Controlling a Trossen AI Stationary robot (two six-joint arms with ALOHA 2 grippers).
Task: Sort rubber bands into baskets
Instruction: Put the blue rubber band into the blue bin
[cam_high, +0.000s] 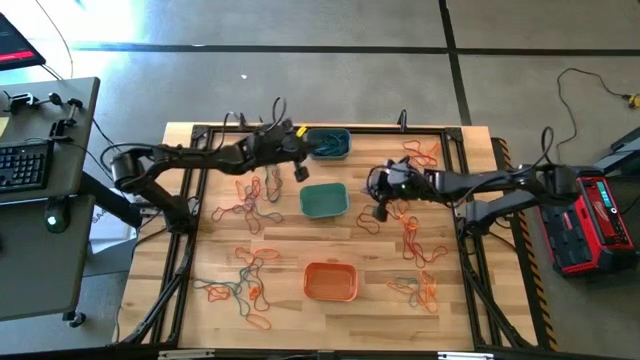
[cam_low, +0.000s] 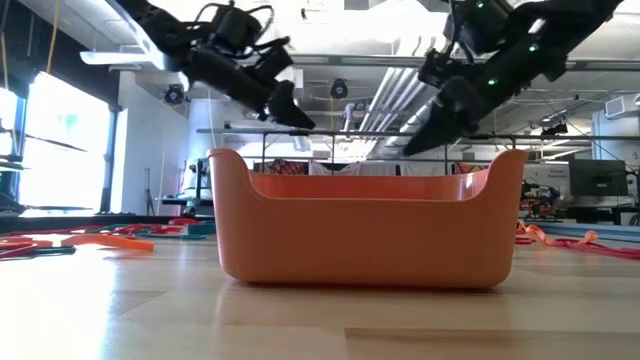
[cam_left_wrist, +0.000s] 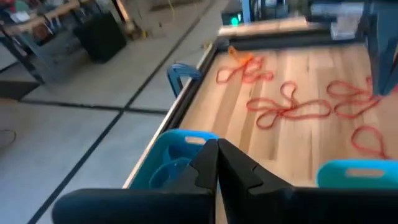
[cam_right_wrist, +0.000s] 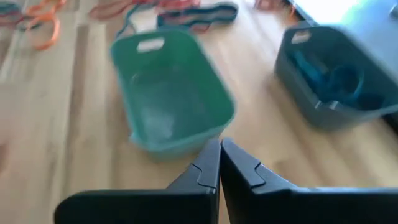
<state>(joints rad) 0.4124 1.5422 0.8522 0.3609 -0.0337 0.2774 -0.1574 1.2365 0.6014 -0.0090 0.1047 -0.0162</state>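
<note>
Three baskets stand on the wooden table: grey-blue at the far middle, teal-green in the centre, orange near the front. Blue rubber bands lie inside the grey-blue basket. Loose orange, red and teal rubber bands lie in clusters at the left, front left and right. My left gripper hovers shut beside the grey-blue basket, with nothing showing between its fingers. My right gripper hangs shut to the right of the teal-green basket, also with nothing showing in it.
A black metal frame runs round the table's edges. Red bands lie on bare wood beyond my left gripper. The orange basket fills the low view, with both arms above it. A desk with a keyboard stands off the table's left.
</note>
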